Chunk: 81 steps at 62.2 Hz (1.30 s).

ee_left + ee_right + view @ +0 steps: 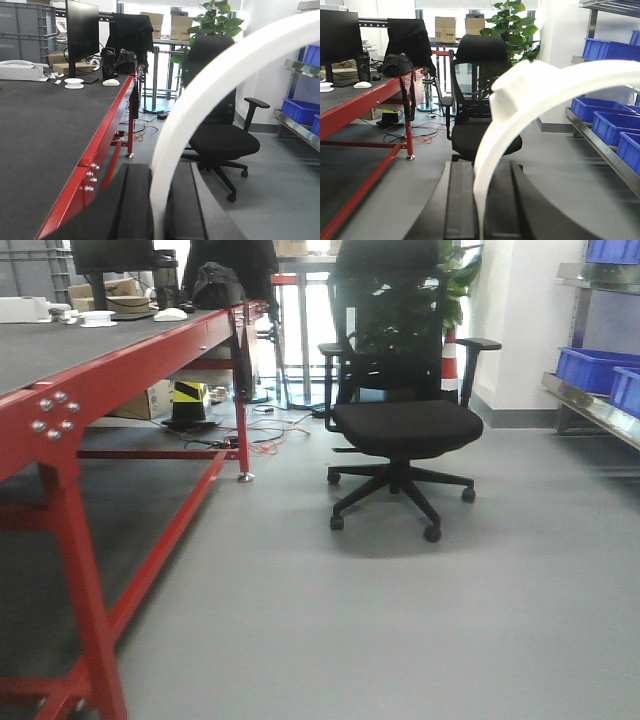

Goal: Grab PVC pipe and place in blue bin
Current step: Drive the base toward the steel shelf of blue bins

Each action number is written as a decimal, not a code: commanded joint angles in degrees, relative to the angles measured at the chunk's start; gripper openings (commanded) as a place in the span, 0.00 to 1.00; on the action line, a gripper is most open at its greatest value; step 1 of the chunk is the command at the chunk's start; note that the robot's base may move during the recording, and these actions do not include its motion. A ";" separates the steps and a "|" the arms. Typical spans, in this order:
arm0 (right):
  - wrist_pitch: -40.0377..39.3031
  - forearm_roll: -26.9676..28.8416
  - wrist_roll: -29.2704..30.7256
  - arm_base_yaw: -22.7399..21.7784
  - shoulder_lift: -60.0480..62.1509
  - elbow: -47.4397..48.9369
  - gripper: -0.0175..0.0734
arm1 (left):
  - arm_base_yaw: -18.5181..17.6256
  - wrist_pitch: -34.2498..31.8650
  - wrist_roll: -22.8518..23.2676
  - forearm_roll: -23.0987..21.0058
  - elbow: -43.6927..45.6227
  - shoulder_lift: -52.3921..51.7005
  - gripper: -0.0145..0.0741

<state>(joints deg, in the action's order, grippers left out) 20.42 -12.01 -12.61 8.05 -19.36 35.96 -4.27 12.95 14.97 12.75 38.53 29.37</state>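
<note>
The left gripper (160, 172) is pinching a white pipe (220, 77) between its two black fingers (132, 205), the jaws standing nearly closed with only the pipe's width between them. The pipe is rising from the fingers and curving up toward the picture's right, hanging in the air in front of a black chair (220, 140). The right gripper (485, 167) is doing the same in its own view, its narrow-set fingers (460, 200) clamping a white pipe (600, 77) that is arcing up and to the right. I cannot tell whether the two are holding one pipe or two. Only the right wrist view is showing a thicker collar (520, 90) on the curve.

Blue bins (602, 50) are sitting on a metal shelf (605, 152) at the right, well apart from the pipe. The right wrist view is showing them on two levels, and a plant (512, 22) is standing behind the chair.

The left wrist view is taking in the top of the red table (40, 130), where a monitor (82, 30) and a mouse (111, 82) are resting at the far end.

The front view is looking lower, catching the table's legs, the chair's wheeled base, a yellow-black striped object (188, 400) under the table and cables (265, 435) lying on the grey floor (400, 620)
</note>
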 commanded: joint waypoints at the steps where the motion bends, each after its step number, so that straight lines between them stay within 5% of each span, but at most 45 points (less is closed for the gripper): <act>1: -1.02 -0.73 0.04 -0.39 0.11 0.03 0.01 | 0.10 -1.67 0.30 0.06 0.43 -0.23 0.04; 81: -1.02 -0.73 0.04 -0.39 0.11 0.03 0.01 | 0.10 -1.79 0.30 0.06 0.43 -0.23 0.04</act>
<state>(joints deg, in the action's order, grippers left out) 20.42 -12.01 -12.70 8.05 -19.36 35.96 -4.27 12.95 14.97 12.75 38.53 29.37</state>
